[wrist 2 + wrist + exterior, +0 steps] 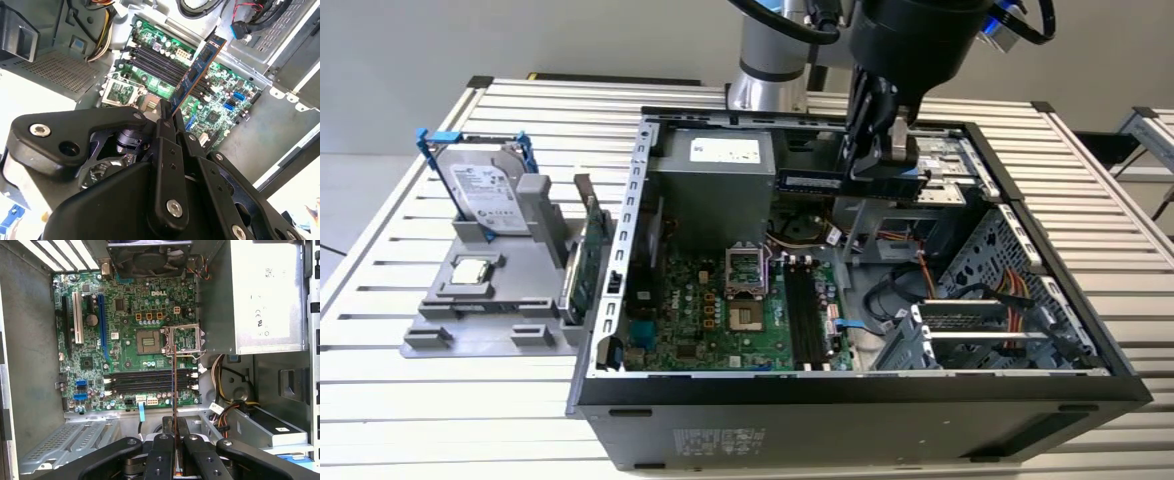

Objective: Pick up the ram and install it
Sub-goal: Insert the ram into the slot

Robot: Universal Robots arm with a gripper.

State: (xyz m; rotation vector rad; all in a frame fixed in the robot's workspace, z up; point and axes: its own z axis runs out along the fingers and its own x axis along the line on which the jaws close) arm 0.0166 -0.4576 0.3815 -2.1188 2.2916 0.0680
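The open computer case point(607, 330) is seen with its motherboard point(125, 305) exposed; the pick-up is judged done, the seating not yet; the ram point(197, 70) is clamped near its middle by the gripper point(167, 120), poised above the empty memory slots point(150, 382) (no contact visible); a cable bundle point(217, 375) lies just beside the slots' end.

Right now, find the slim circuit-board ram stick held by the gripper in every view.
Exterior view: slim ram stick level in the gripper, above the case.
Second wrist view: ram stick slanting over motherboard.
First wrist view: ram stick edge-on, thin line.
Shared landmark: black memory slots.
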